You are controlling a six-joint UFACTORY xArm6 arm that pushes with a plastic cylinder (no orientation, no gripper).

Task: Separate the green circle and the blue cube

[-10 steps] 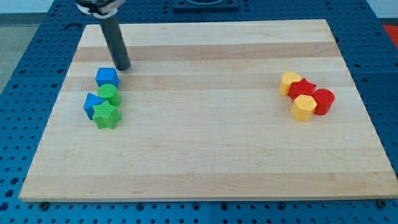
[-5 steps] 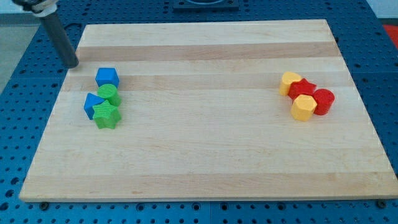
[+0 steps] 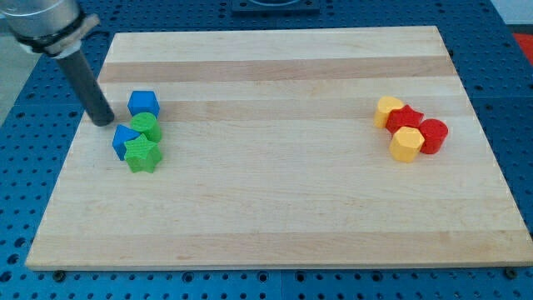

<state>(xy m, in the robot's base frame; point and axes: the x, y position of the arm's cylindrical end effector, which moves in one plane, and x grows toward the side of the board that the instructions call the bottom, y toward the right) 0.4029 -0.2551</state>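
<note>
Bright, even overhead light, sharp focus throughout, only faint soft shadows beside the blocks.

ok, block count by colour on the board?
Blue: 2, cube and a second blue block
Green: 2, circle and star
Yellow: 2
Red: 2
Total: 8

Cluster just right of my tip (image 3: 103, 122)

Cube (image 3: 143, 103) up-right of my tip, circle (image 3: 147, 127) touching below it; star (image 3: 142, 153) lower-right; four-block group (image 3: 410, 127) far right.
</note>
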